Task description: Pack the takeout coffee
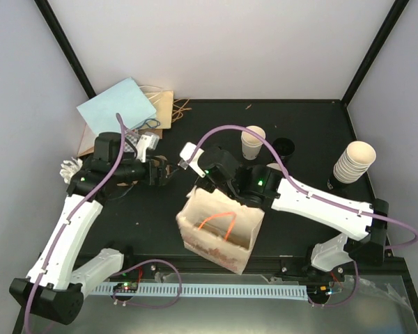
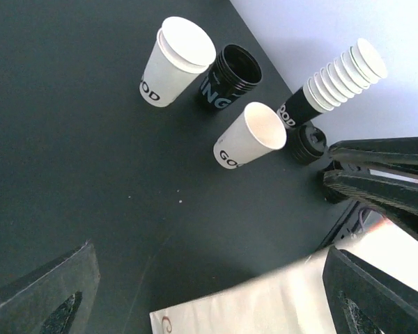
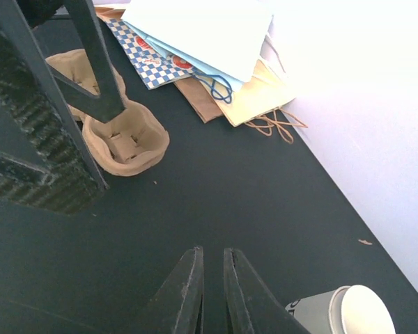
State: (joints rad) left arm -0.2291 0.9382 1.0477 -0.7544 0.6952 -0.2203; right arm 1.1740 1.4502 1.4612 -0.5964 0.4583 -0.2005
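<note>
Left gripper (image 2: 210,252): spread wide and empty; its two fingers show in the lower corners of the left wrist view, above the dark bench (image 1: 146,223).
Right gripper (image 3: 212,254): closed to a thin slit with nothing between the fingers; it hangs over bare bench at the bottom centre of the right wrist view.
Paper bag (image 1: 219,226): cream, printed, standing open in the lower middle of the top view, orange handles inside, just below the right arm's wrist.
Open cup (image 2: 251,137): white paper cup without a lid, centre right of the left wrist view, standing on the bench beyond the bag.
Nested cups (image 2: 175,61): a white paper cup with another set in it, upper centre of the same view.
Black cup (image 2: 230,76): between the two white ones, just beside the nested cups.
Black lid (image 2: 308,142): lying on the bench, near the open cup.
Cup stack (image 1: 353,161): white cups piled in a black one, right side of the top view.
Pulp tray (image 3: 125,139): brown, upper left of the right wrist view, partly behind the left arm.
Flat bags (image 3: 195,42): a pile at the top of that view, near the wall.
</note>
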